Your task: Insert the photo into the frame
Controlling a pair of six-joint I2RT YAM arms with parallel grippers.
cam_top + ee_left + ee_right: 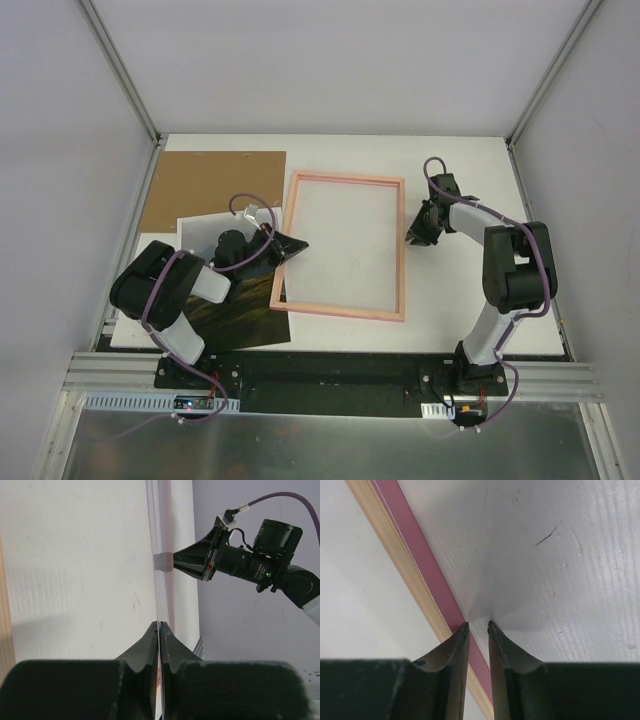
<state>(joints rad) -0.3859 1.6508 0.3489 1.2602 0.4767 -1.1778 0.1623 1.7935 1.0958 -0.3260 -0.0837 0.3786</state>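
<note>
The frame (343, 314), with its salmon-pink border and clear pane, lies flat in the middle of the table. The dark landscape photo (240, 315) lies left of it, partly under my left arm, with one edge raised toward my left gripper (296, 244). That gripper sits at the frame's left border. In the left wrist view the left gripper (159, 623) is shut on a thin sheet seen edge-on. My right gripper (412, 238) rests at the frame's right border. In the right wrist view the right gripper (478, 625) stands a narrow gap apart and empty, tips at the pink border (415, 545) and pane.
A brown cardboard backing board (212, 185) lies at the back left. The photo's pale upper part lies partly under my left arm. Metal posts and grey walls enclose the table. The right gripper also shows in the left wrist view (176, 562).
</note>
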